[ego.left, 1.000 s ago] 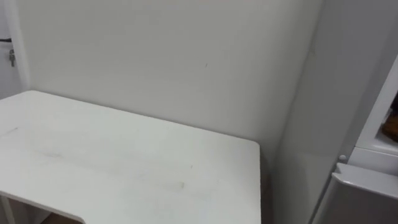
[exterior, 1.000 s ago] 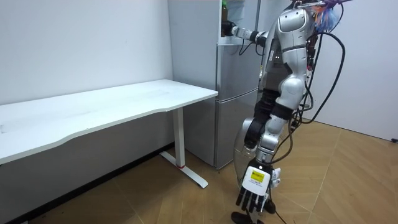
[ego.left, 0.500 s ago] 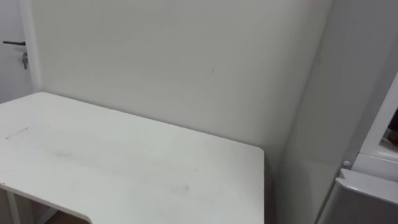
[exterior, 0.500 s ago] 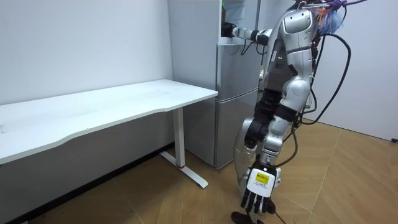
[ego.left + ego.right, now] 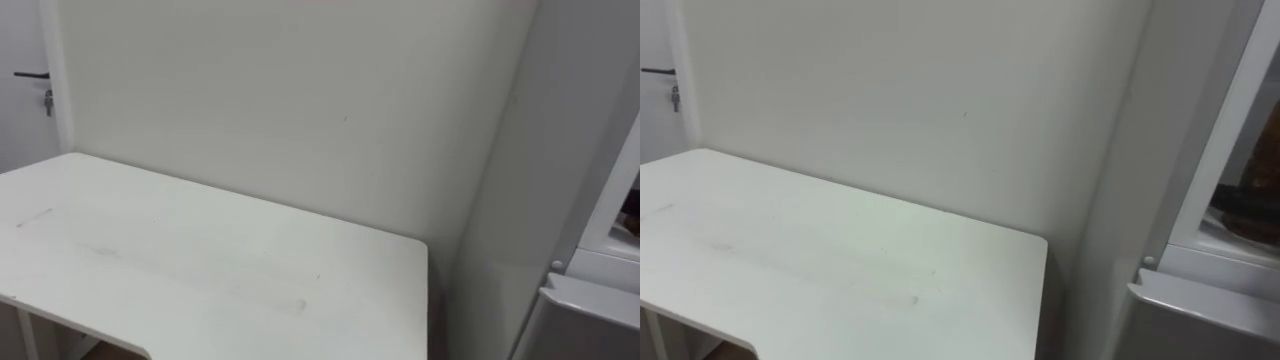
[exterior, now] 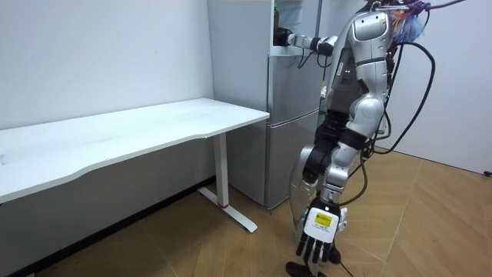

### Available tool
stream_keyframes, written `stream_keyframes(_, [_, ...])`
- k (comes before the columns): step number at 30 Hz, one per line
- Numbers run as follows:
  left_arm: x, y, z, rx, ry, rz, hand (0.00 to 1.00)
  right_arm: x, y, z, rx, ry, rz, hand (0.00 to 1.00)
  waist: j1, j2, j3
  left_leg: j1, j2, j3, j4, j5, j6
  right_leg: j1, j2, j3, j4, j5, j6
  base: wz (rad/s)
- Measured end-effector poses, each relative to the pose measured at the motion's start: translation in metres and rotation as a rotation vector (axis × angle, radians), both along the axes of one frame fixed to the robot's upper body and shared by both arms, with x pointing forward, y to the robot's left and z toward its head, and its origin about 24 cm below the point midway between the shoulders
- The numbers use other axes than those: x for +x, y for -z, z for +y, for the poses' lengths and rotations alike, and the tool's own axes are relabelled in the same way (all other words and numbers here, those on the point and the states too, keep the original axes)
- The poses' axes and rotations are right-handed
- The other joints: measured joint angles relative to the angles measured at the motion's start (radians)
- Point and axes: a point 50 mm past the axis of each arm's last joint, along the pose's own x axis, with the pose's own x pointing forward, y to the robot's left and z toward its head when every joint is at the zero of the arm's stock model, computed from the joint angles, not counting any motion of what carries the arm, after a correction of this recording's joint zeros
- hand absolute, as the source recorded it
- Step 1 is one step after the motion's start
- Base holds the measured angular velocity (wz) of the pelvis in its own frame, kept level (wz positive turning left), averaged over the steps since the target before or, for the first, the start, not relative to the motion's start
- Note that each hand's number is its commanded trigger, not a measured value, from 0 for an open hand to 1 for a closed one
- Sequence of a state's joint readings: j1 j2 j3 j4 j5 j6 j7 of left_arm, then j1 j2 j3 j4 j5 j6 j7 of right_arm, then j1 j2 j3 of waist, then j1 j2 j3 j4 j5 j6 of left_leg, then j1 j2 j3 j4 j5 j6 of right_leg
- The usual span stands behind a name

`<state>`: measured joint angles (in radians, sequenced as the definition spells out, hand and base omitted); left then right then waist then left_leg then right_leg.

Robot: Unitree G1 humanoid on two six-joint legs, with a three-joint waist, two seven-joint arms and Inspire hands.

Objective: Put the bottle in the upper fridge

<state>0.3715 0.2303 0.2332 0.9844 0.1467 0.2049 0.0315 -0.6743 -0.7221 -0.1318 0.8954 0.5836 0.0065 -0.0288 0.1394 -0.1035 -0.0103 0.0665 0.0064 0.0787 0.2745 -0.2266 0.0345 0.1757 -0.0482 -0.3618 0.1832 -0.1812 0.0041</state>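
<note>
Standing right at the fridge (image 6: 292, 115), the robot is on the room view's right, and the short end of the table (image 6: 154, 127) is just beside that fridge. Its right hand (image 6: 283, 36) is up high, at the edge of the open upper fridge (image 6: 300, 15). That hand looks small and dark there, so I cannot tell if its fingers are wide or closed. I cannot tell if the bottle is in that hand, or which way it points or lies. The left hand (image 6: 317, 235) hangs low near the floor (image 6: 192, 246). Its fingers are straight and loose, point to 6 o'clock and hold nothing.

From the robot's eyes, the white table spreads from 6 to 9 o'clock. Its far edge runs along the wall (image 5: 300, 100). Its corner at 5 o'clock stops just beside the fridge's grey side, with a thin dark gap between them. The table top is smooth and flat.

At 3 o'clock the upper fridge shows a white frame. Something dark brown (image 5: 1248, 205) sits inside it, and I cannot tell what it is. Below, at 4 o'clock, is the top of the lower door (image 5: 1210, 320). At 10 o'clock a door handle (image 5: 30, 76) sticks out.

The floor is light wood, with lots of open room under the table and between the table's leg and the robot.
</note>
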Motion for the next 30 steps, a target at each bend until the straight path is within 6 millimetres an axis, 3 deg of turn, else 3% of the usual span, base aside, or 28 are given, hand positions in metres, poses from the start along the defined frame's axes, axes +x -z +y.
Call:
stream_keyframes(12, [0.002,-0.003,0.004,0.039,-0.025,-0.030,0.00,-0.002,-0.003,-0.001,0.078,0.031,-0.065,0.00,-0.002,0.010,0.0012,-0.001,0.000,-0.002,-0.001,-0.002,-0.003,0.000,-0.002,-0.012,0.001,0.000,0.000,0.00])
stream_keyframes(18, [0.006,-0.005,0.008,0.067,-0.016,-0.045,0.00,-0.006,-0.009,0.006,0.031,0.026,-0.106,0.00,-0.022,0.012,0.0010,-0.011,0.000,-0.001,-0.001,0.000,0.000,-0.001,-0.001,-0.013,0.001,0.000,0.000,0.02])
stream_keyframes(30, [0.021,-0.007,0.011,0.118,0.013,-0.092,0.00,-0.017,-0.012,0.013,-0.029,0.042,-0.150,0.00,-0.030,0.012,0.0005,-0.011,0.000,0.001,-0.008,0.000,0.001,-0.006,-0.002,-0.009,-0.001,0.000,0.001,0.00])
